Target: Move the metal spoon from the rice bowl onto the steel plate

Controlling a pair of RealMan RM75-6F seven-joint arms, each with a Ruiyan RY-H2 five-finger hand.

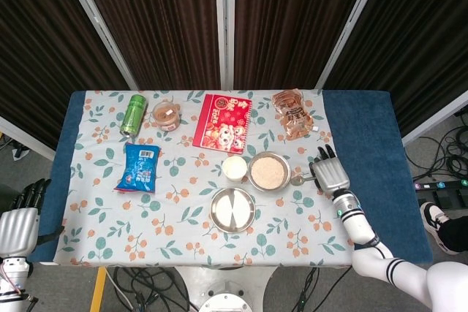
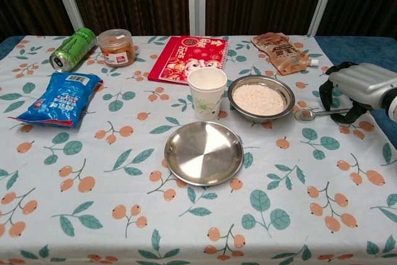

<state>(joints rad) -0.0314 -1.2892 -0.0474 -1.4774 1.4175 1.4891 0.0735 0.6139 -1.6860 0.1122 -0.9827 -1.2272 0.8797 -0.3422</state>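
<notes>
1. I see a table under a floral cloth (image 2: 93,215)
2. The slim metal spoon (image 2: 313,114) lies just right of the steel rice bowl (image 2: 260,98), bowl end leftward, handle toward my right hand (image 2: 360,88)
3. That hand's fingers curl over the handle end; I cannot tell whether they grip it
4. The left hand (image 1: 18,224) hangs off the table, holding nothing, fingers apart
5. The round steel plate (image 2: 203,152) sits near the rice bowl

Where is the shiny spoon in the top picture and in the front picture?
Head view: the spoon lies right of centre, beside the rice bowl.
Chest view: the spoon lies far right, under the right hand.
Shared landmark: the rice bowl, just left of the spoon.
</notes>
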